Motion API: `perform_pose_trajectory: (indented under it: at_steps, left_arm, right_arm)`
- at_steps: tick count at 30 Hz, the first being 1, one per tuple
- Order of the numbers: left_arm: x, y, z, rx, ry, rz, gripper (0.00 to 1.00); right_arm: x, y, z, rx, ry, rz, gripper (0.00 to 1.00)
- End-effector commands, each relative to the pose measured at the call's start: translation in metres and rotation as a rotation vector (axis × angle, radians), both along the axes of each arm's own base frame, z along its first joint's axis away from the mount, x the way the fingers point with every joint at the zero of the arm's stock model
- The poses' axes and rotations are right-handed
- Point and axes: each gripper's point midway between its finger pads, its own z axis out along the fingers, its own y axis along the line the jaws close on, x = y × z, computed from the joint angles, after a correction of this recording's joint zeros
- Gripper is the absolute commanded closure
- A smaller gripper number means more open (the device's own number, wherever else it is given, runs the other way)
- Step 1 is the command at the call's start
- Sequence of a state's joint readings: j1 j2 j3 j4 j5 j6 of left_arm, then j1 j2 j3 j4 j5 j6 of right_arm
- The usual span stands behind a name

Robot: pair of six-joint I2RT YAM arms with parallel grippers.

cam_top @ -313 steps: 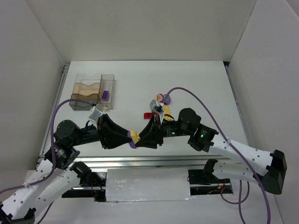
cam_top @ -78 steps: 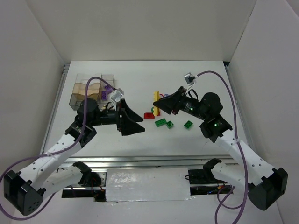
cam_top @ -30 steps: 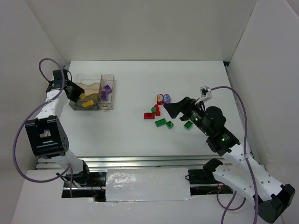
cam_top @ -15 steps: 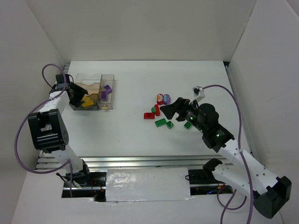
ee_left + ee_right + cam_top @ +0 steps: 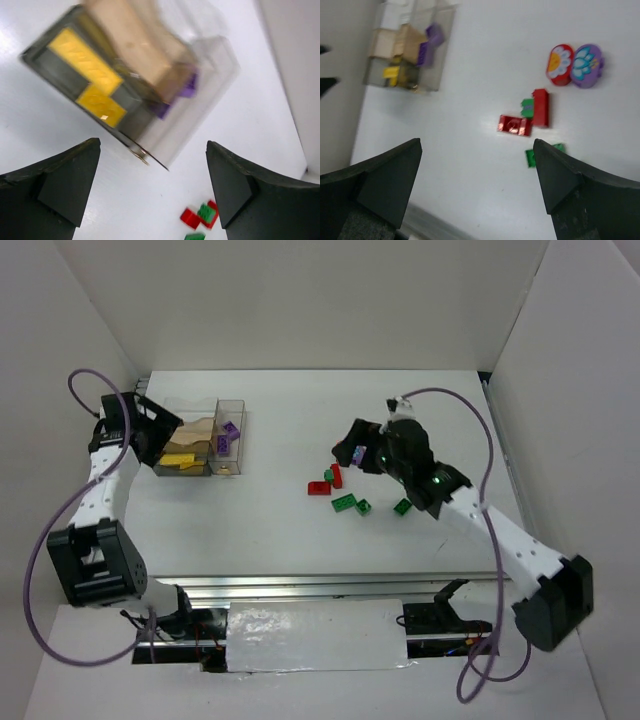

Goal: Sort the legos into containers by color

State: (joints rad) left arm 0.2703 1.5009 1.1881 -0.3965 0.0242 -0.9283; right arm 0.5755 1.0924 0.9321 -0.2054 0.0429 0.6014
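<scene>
The clear container (image 5: 233,405) stands at the far left, with two yellow bricks (image 5: 85,60) in a near compartment and purple bricks (image 5: 227,436) in the narrow one. My left gripper (image 5: 158,430) hovers open at its left side with nothing between its fingers; the left wrist view looks down on the box (image 5: 210,65). Loose legos lie mid-table: red bricks (image 5: 320,488), green bricks (image 5: 344,503), and a round red (image 5: 560,64) and round purple piece (image 5: 587,65). My right gripper (image 5: 350,452) hangs open and empty above them, partly hiding the round pieces from above.
White walls enclose the table on three sides. A metal rail (image 5: 300,585) runs along the near edge by the arm bases. A tan cardboard-like insert (image 5: 195,428) fills part of the container. A purple cable (image 5: 470,430) arches over the right arm.
My left gripper has opened wide beside the container and moved well back and to the left. The right arm has swung toward the far side, over the round pieces.
</scene>
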Motion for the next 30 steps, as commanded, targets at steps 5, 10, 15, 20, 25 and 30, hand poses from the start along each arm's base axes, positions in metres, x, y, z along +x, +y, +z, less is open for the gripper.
perform_pose_trajectory:
  at_steps: [5, 10, 15, 20, 25, 30]
  left_arm:
    - [-0.070, -0.088, 0.136, 0.258, -0.344, -0.460, 0.01]
    - [-0.116, -0.099, 0.118, 0.356, -0.332, -0.606, 0.00]
    - [-0.127, -0.110, 0.084, 0.360, -0.294, -0.659, 0.01]
    - [-0.126, -0.116, 0.060, 0.327, -0.244, -0.705, 0.00]
    - [-0.131, -0.116, 0.058, 0.334, -0.255, -0.709, 0.00]
    - [-0.132, -0.121, 0.056, 0.318, -0.260, -0.729, 0.01]
  right_arm:
    - [0.097, -0.035, -0.072, -0.392, 0.259, -0.273, 0.00]
    - [0.150, -0.028, -0.111, -0.427, 0.353, -0.201, 0.00]
    - [0.163, -0.024, -0.158, -0.530, 0.465, -0.160, 0.00]
    - [0.164, -0.019, -0.176, -0.535, 0.479, -0.121, 0.00]
    - [0.162, -0.014, -0.194, -0.537, 0.517, -0.087, 0.00]
    - [0.159, -0.017, -0.213, -0.576, 0.567, -0.091, 0.00]
